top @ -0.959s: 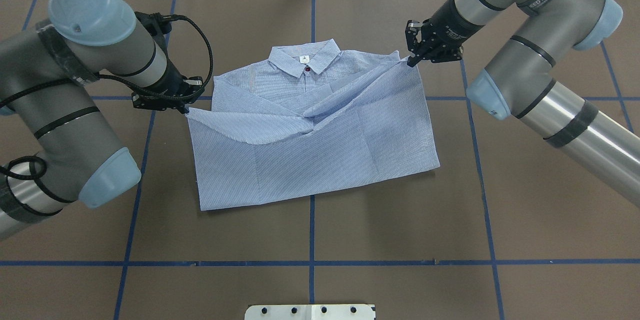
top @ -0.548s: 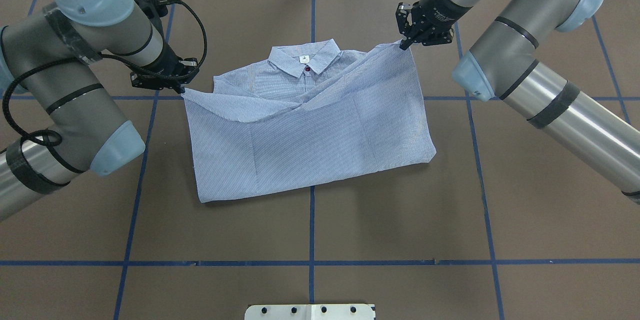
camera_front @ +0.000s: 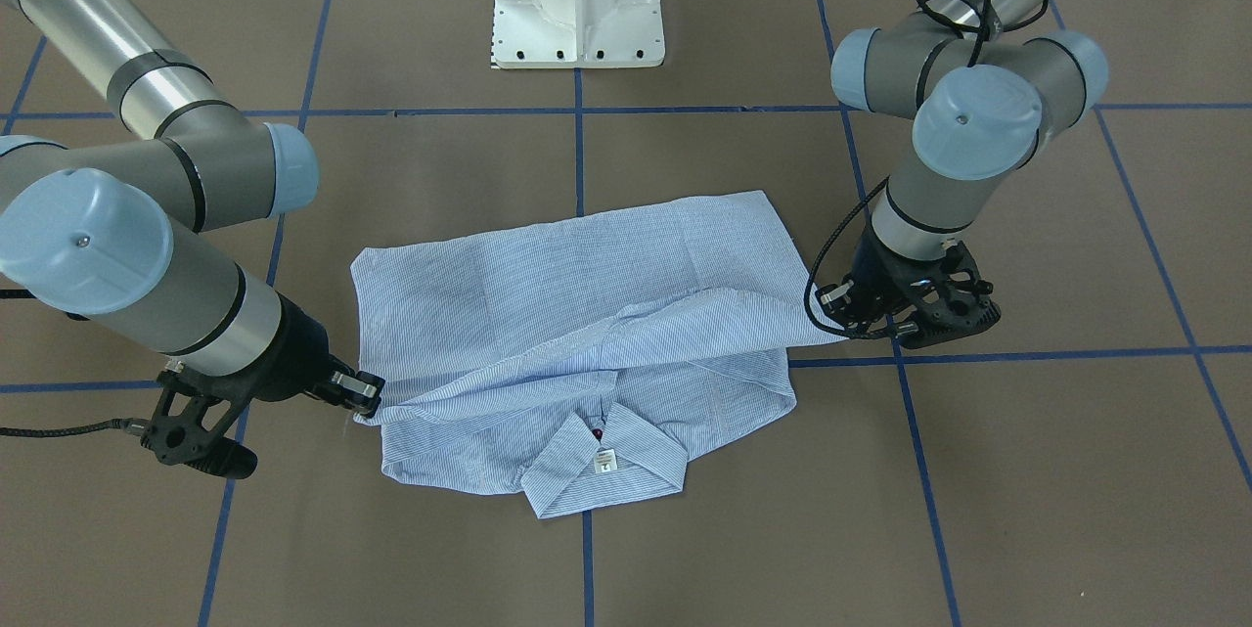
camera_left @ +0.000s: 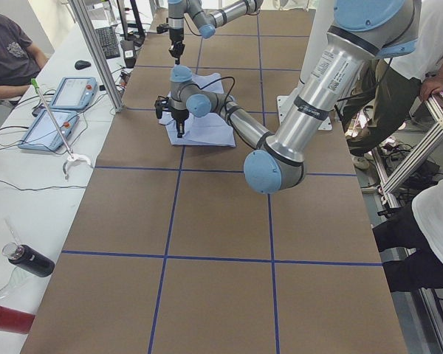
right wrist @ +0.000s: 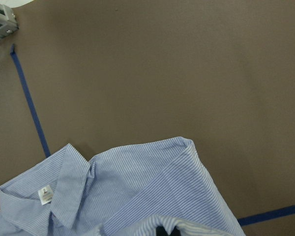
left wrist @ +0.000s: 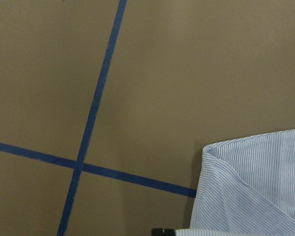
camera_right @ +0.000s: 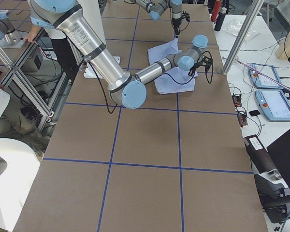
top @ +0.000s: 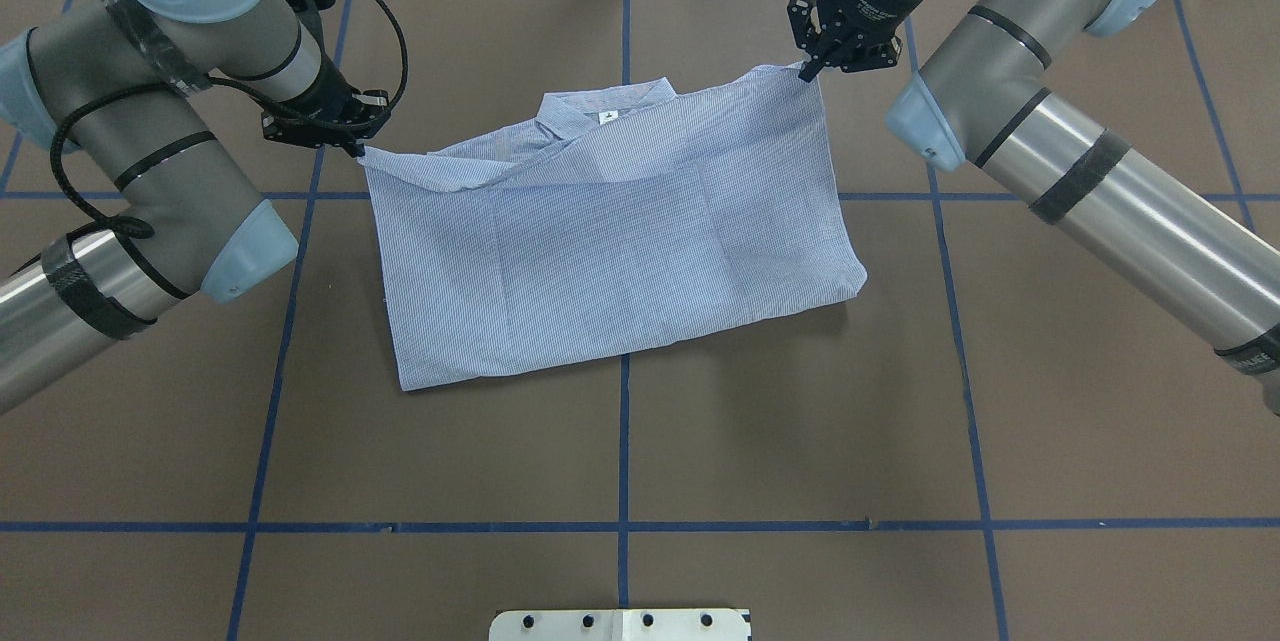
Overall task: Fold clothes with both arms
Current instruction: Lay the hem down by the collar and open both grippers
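— Where is the shirt (top: 620, 251)?

— In the middle of the brown table (top: 800, 421), lying across the centre blue tape line (top: 624, 441). It is doubled over. The fold runs along the edge nearest the robot, and the upper layer covers most of the layer under it. At the far side only the shoulders and the collar (top: 600, 106), with its small white label, show past that upper layer.

— And how does it sit relative to the jaws?

— The free edge of the upper layer is strung between the two grippers. The left gripper (top: 352, 149) is at that edge's left corner and the right gripper (top: 806, 71) at its right corner. The right corner is farther from the robot than the left one. Between them the edge sags towards the lower layer, just short of the collar.

— How far open are the jaws?

— Both pairs are closed down to the thickness of the cloth, each pinching one corner. In the overhead view the left fingertips meet on the corner. From across the table the cloth is seen drawn to a point where it enters them. The right gripper's tips likewise meet on a pulled-up peak of fabric.

— Do they touch anything else?

— Only the shirt, as far as can be seen. Both held corners are raised off the table. The left wrist camera shows a striped corner at its lower right above bare brown surface and a crossing of tape lines. The right wrist camera looks down on the collar and a lifted fold, with a dark fingertip just at the bottom edge.
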You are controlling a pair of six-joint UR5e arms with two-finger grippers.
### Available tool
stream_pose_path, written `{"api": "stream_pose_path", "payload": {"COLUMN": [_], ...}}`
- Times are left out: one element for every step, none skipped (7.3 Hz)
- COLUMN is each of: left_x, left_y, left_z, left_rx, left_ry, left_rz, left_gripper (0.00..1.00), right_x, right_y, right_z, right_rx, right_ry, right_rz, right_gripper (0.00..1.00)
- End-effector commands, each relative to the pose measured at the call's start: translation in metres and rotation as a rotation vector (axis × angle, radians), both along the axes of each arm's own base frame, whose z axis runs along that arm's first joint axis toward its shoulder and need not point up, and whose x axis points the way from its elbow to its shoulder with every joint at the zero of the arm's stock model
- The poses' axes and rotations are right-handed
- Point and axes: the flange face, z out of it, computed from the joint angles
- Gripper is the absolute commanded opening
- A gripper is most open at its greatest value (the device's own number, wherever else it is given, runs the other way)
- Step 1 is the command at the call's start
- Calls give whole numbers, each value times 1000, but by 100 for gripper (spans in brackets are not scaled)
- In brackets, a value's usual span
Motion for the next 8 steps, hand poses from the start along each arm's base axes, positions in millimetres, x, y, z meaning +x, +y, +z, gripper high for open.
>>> {"api": "stream_pose_path", "payload": {"left_x": [14,17,19,22,25,24,23,11], "left_y": [-17,-19,-21,-23,-26,-29,-30,-37], "left_z": [0,7,12,16,18,18,17,18], "left_rx": [4,4,4,3,-1,-1,10,10], "left_ry": [4,4,3,2,-1,-3,-1,1], "left_rz": [1,2,4,5,5,1,2,-15], "left_gripper": [0,0,0,0,0,26,99,100], "right_x": [-1,-3,-4,-5,-6,-7,-11,-11], "right_y": [-5,-5,-7,-8,-9,-11,-13,-15], "right_z": [18,22,28,31,38,46,51,52], "right_rx": [-14,-21,-31,-36,-49,-64,-65,-60], "right_ry": [22,27,34,37,45,54,68,76], "right_rz": [-5,-6,-6,-6,-6,-5,-3,4], "right_gripper": [0,0,0,0,0,0,94,100]}}
